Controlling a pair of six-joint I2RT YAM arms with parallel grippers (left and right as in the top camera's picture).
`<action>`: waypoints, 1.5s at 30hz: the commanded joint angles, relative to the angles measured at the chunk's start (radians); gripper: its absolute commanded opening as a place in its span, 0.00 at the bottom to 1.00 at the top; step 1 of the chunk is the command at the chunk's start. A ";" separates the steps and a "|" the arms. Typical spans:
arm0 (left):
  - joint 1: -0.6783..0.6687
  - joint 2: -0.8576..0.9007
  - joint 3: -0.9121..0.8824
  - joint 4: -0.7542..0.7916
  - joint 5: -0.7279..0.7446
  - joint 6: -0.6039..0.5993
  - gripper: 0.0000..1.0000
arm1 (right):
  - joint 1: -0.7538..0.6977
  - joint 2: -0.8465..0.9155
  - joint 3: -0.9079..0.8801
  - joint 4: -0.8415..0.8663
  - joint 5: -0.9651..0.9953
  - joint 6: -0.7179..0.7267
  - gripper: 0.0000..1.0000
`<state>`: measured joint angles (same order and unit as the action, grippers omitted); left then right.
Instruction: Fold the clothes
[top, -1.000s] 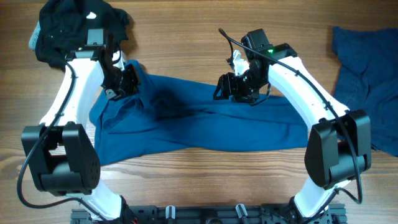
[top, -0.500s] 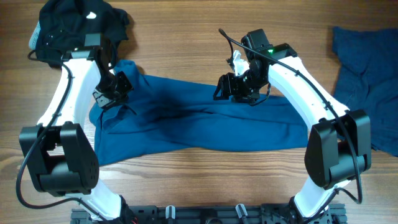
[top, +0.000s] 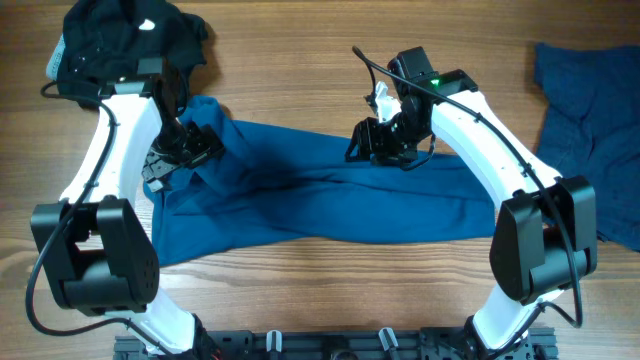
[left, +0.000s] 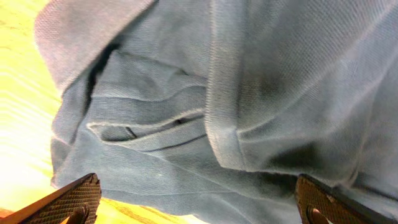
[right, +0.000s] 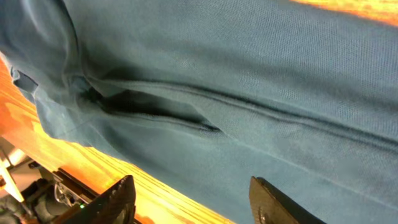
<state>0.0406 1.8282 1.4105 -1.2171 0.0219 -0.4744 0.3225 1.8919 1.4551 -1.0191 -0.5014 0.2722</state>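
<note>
left wrist view: creased folds of the blue polo shirt (left: 280, 74), also seen overhead, are shown ahead of the wide-spread left gripper (left: 198, 190); the right gripper (right: 189, 190) is seen parted, empty.

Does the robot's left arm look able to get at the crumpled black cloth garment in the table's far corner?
Probably yes. The left pincer stands open over the medium-blue cloth shirt, and the crumpled black cloth garment lies just beyond it with no other thing between.

The blue polo shirt (left: 261, 93) is lying in folds; the left gripper (left: 205, 200) is hanging over it, jaws wide apart.
</note>
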 joint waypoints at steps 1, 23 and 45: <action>0.003 -0.086 -0.002 0.001 -0.058 -0.062 0.99 | 0.005 -0.039 -0.008 -0.031 -0.004 0.020 0.54; -0.126 -0.452 -0.060 -0.065 0.200 0.042 1.00 | -0.044 -0.327 -0.050 -0.389 0.554 0.409 1.00; -0.385 -0.202 -0.501 0.947 0.386 -0.241 0.62 | -0.249 -0.202 -0.189 0.105 0.271 0.108 0.04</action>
<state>-0.3046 1.5406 0.9207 -0.3340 0.3347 -0.6720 0.0776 1.6173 1.2896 -0.9348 -0.2337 0.3851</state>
